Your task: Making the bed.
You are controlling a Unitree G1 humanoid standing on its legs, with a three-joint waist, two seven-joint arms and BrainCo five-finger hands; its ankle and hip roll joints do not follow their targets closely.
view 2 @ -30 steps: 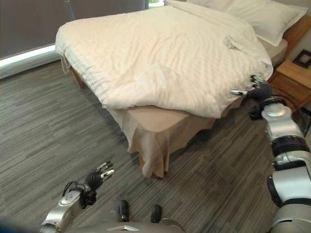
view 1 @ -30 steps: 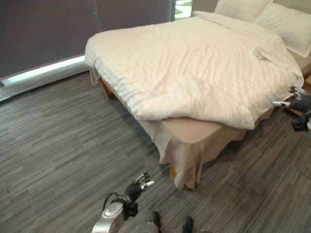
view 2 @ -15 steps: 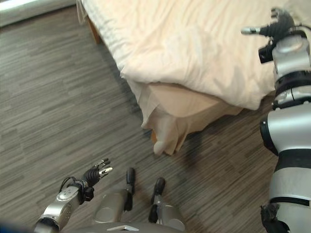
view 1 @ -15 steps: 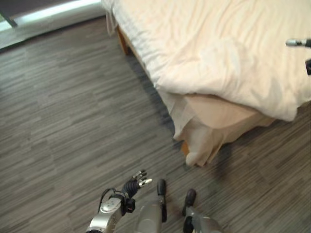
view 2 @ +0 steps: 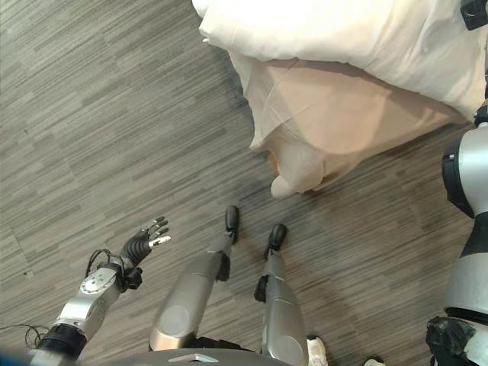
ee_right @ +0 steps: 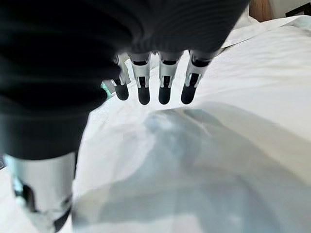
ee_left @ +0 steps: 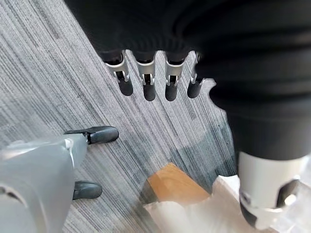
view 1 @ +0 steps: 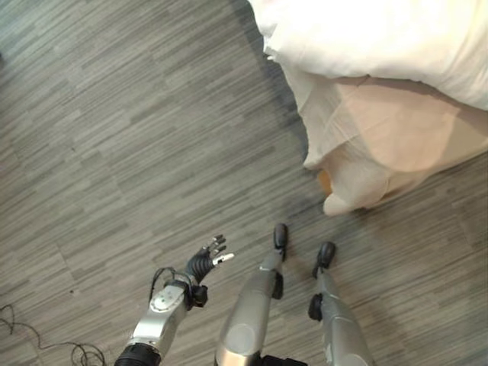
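The white duvet (view 1: 381, 38) lies on the bed and stops short of its near corner. Under it a beige sheet (view 1: 396, 130) is bunched and droops to the floor around a wooden bed leg (ee_left: 172, 184). My left hand (view 1: 204, 261) hovers low over the floor, well short of that corner, fingers (ee_left: 146, 82) relaxed and holding nothing. My right hand (ee_right: 73, 58) is held just above the duvet (ee_right: 204, 160), its fingers (ee_right: 143, 87) straight and apart from the cloth.
Grey wood-look floor (view 1: 114, 114) stretches wide to the left of the bed corner and in front of it. The drooping sheet end (view 2: 293, 179) touches the floor beside the bed leg.
The camera has tilted down, so the bed has slid to the top of the picture. Both hands have moved and turned, the left low over the floor, the right over the duvet.
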